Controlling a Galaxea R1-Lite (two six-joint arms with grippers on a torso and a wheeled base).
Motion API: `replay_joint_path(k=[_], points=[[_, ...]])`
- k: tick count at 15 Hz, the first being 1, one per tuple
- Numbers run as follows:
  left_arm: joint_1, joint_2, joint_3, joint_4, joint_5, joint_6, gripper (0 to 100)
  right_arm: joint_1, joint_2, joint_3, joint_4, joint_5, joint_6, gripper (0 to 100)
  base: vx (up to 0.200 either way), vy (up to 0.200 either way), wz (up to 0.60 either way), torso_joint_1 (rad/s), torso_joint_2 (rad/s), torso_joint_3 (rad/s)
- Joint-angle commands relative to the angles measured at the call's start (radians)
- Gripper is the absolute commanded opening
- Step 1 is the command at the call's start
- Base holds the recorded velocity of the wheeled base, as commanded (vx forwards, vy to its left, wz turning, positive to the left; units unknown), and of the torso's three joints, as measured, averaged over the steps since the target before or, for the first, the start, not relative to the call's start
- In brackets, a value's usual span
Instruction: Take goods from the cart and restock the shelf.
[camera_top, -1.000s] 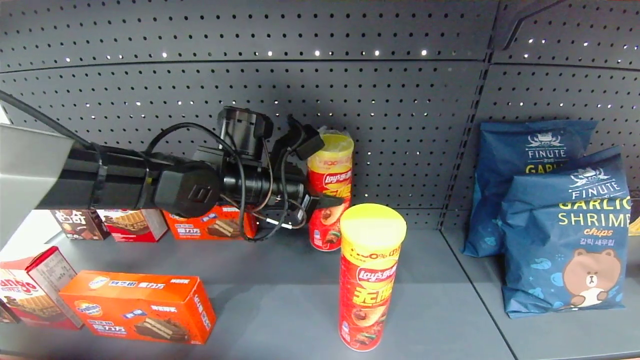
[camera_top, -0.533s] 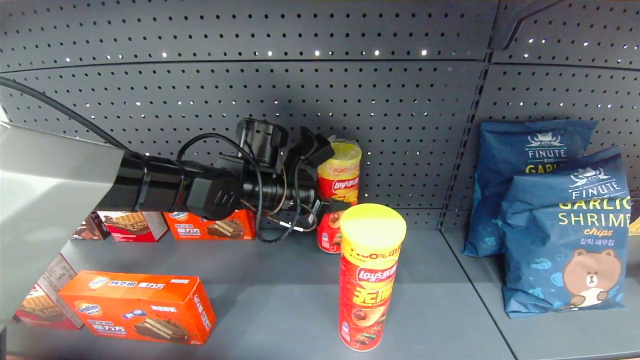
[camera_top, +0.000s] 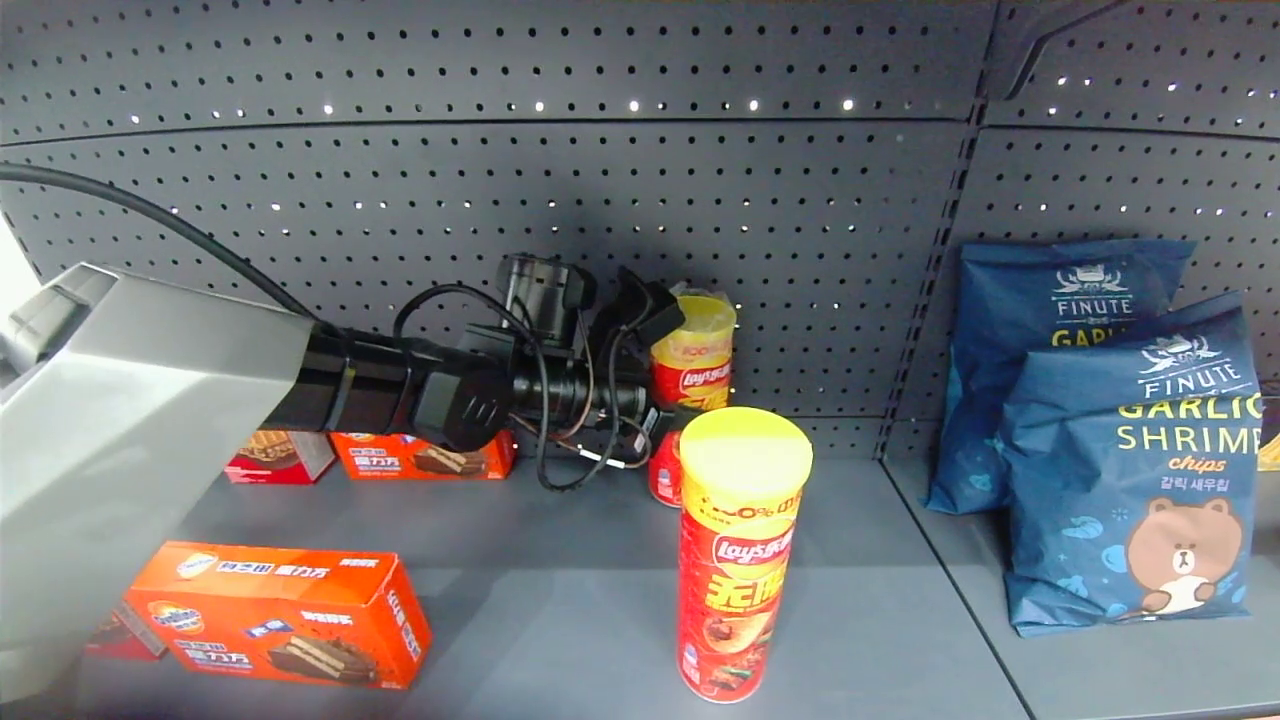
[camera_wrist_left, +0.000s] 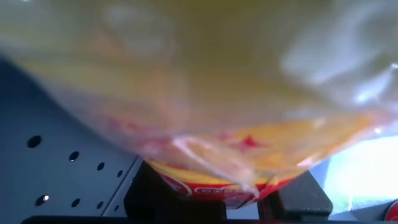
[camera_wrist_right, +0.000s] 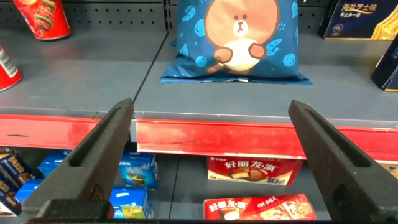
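Chip can (camera_top: 693, 345) with a yellow lid stands upright at the back edge of the shelf (camera_top: 560, 560), just in front of the pegboard wall (camera_top: 600, 200). The left gripper (camera_top: 668, 408) is clamped around its middle, its arm coming in from the shelf's left side. In the left wrist view the same can (camera_wrist_left: 205, 93) sits pressed between the two dark fingers (camera_wrist_left: 168, 196) of that gripper (camera_wrist_left: 231, 198). Whether its base rests on the shelf cannot be told (its lower right part is hidden).

A second chip can (camera_top: 745, 550) stands upright nearer the front edge, just right of the held one and apart from it. An orange wafer box (camera_top: 280, 625) lies flat near the front left corner. Another orange box (camera_top: 420, 455) and a red box (camera_top: 275, 455) lie along the back edge under the arm. On the next shelf section to the right, two blue shrimp chips bags (camera_top: 1130, 470) lean upright, one in front of the other.

The right gripper (camera_wrist_right: 211, 109) hangs with its fingers spread wide, holding nothing, in front of the shelf's red front strip (camera_wrist_right: 217, 134). A blue shrimp chips bag (camera_wrist_right: 233, 37) stands on the shelf above that strip, and snack boxes (camera_wrist_right: 255, 171) sit on the level below.
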Motion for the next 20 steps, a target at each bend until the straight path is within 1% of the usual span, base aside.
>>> replay_joint_path(k=[1, 6, 7, 8, 9, 10, 13, 16, 17, 19, 20], points=[[0.000, 0.006, -0.002, 0.000, 0.000, 0.000, 0, 0.000, 0.002, 0.000, 0.000, 0.001, 0.000, 100, 0.000, 0.000, 0.00, 0.000, 0.00, 0.000], [-0.014, 0.023, -0.019, 0.000, 0.000, 0.000, 0, 0.000, 0.002, 0.000, 0.000, 0.001, 0.000, 100, 0.000, 0.000, 0.00, 0.000, 0.00, 0.000], [-0.016, 0.033, -0.017, -0.001, 0.003, 0.002, 0, 0.000, 0.002, 0.000, -0.001, 0.001, 0.000, 100, 0.000, 0.000, 0.00, 0.000, 0.00, 0.000], [-0.016, 0.034, -0.017, -0.001, 0.018, 0.002, 0, 0.000, 0.002, 0.000, -0.001, -0.001, 0.000, 100, 0.000, 0.000, 0.00, 0.000, 0.00, 0.000], [-0.022, 0.036, -0.022, -0.001, 0.047, -0.001, 100, 0.000, 0.002, 0.000, 0.000, 0.001, 0.000, 100, 0.000, 0.000, 0.00, 0.000, 0.00, 0.000], [-0.022, 0.034, -0.019, -0.003, 0.069, -0.003, 100, 0.000, 0.002, 0.000, -0.001, 0.001, 0.000, 100, 0.000, 0.000, 0.00, 0.000, 0.00, 0.000], [-0.022, 0.000, 0.010, -0.029, 0.073, -0.007, 100, 0.000, 0.002, 0.000, 0.000, 0.001, 0.000, 100, 0.000, 0.000, 0.00, 0.000, 0.00, 0.000], [-0.019, -0.096, 0.110, -0.044, 0.072, -0.007, 100, 0.000, 0.002, 0.000, 0.000, 0.001, 0.000, 100, 0.000, 0.000, 0.00, 0.000, 0.00, 0.000], [-0.011, -0.132, 0.170, -0.067, 0.073, -0.007, 100, 0.000, 0.002, 0.000, -0.001, 0.001, 0.000, 100, 0.000, 0.000, 0.00, 0.000, 0.00, 0.000], [0.007, -0.185, 0.262, -0.098, 0.096, -0.007, 100, 0.000, 0.002, 0.000, 0.000, 0.001, 0.000, 100, 0.000, 0.000, 0.00, 0.000, 0.00, 0.000], [0.007, -0.198, 0.276, -0.101, 0.104, -0.007, 100, 0.000, 0.002, 0.000, 0.000, 0.001, 0.000, 100, 0.000, 0.000, 0.00, 0.000, 0.00, 0.000]])
